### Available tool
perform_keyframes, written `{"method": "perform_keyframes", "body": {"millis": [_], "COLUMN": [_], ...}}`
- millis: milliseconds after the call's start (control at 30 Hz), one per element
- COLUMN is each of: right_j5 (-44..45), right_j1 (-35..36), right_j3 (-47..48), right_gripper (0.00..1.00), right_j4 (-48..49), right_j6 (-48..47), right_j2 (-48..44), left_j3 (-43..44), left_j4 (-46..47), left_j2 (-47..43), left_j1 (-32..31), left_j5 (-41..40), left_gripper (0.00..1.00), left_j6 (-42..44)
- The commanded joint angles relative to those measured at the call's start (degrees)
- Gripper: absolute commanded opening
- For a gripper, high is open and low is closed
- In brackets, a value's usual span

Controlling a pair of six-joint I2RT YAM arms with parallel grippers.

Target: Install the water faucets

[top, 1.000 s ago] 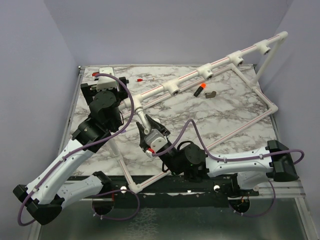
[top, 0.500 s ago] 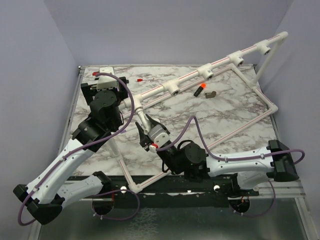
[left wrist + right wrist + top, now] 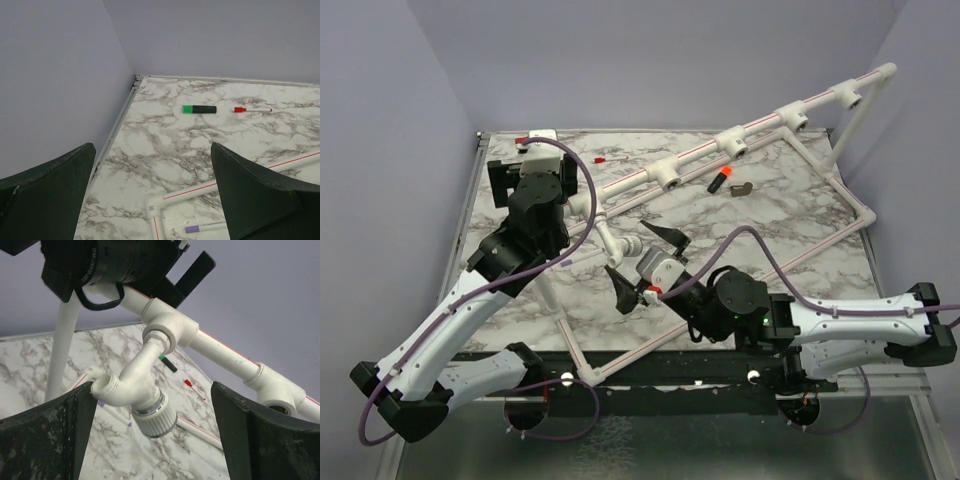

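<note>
Your right gripper (image 3: pixel 152 386): stood spread, empty. The water faucet (image 3: pixel 137 371): hung between its fingers, stem in the tee socket (image 3: pixel 167 330), perhaps touching one finger. Your left gripper (image 3: pixel 152 147): gaped, empty.

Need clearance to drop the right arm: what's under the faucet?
Marble table and a base pipe lying on it, with open air between them and the faucet. The knob hides the patch directly beneath it.

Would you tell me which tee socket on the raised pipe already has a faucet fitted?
The leftmost tee socket: a faucet hangs from its mouth, while the other sockets show empty openings.
</note>
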Motion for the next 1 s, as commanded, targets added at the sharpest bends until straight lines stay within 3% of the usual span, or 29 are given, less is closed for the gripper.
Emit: {"method": "perform_keyframes", "body": {"millis": [0, 267, 433, 667, 833, 967], "right_j5": [0.3, 11.4, 15.0, 19.8, 21.4, 20.5], "right_j1": [-0.1, -0.1, -0.1, -0.1, -0.5, -2.7], "right_j3": [3.3, 4.0, 2.4, -3.9, -8.9, -14.0], "right_gripper": [1.00, 1.00, 1.00, 1.00, 1.00, 1.00], "right_j4": [-12.0, -16.8, -19.1, -22.5, -23.1, -22.4], "right_j6": [-0.9, -5.4, -2.6, 2.6, 6.5, 9.3], "right_j2": [-5.5, -13.5, -19.4, -23.6, -26.4, -27.7], "left_j3": [2.6, 11.2, 19.0, 26.4, 28.9, 30.0], "left_j4": [-3.1, -3.4, -4.3, -7.7, -8.7, -8.9], "left_j2": [1.6, 5.1, 7.3, 7.9, 7.9, 7.9], "left_j1": [-0.3, -0.3, -0.2, -0.3, -0.3, -0.3], "left_j5": [0.7, 3.1, 7.8, 23.3, 37.5, 44.2], "left_gripper": [0.99, 0.99, 0.99, 0.99, 0.99, 0.99], "left_j6": [-0.5, 0.2, 0.3, -3.7, -7.6, -10.3]}}
